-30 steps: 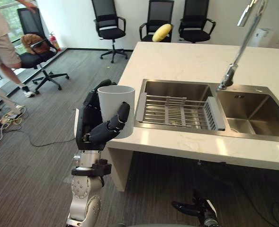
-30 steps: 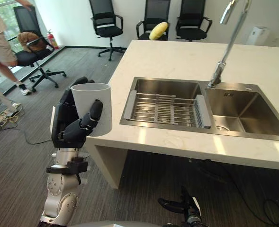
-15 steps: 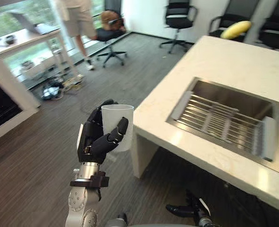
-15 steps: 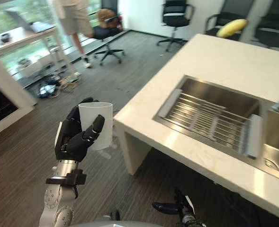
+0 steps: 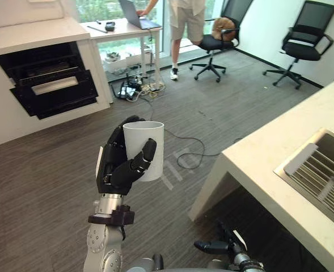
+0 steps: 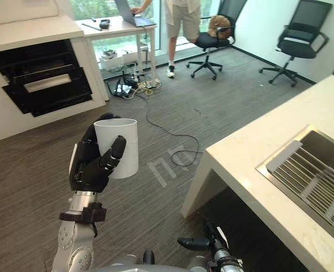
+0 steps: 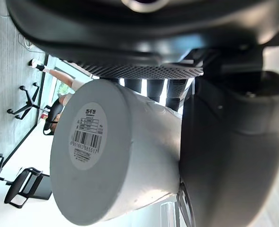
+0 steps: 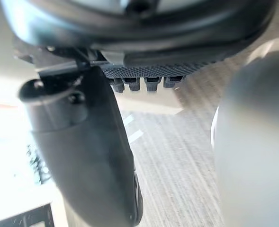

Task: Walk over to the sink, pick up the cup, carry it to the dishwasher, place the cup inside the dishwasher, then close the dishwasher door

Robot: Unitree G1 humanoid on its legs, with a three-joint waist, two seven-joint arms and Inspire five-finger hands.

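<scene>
Fig.: carry phase. Cup (image 5: 146, 148) is upright in L hand (image 5: 114, 167), held over the floor and well apart from the open dishwasher (image 5: 49, 85) ahead-left; R hand (image 5: 215, 246) is idle low down, fingers loosely straight. Risk (est.): the cup's base hangs free, so walking jolts on its smooth wall could let it slip or tilt, and a low approach could knock it vs. the dishwasher's open front. L fingers (image 5: 117, 139) wrap the cup's far side, thumb (image 5: 141, 163) is clamped across the near wall, and the rim sits above the hand.
</scene>
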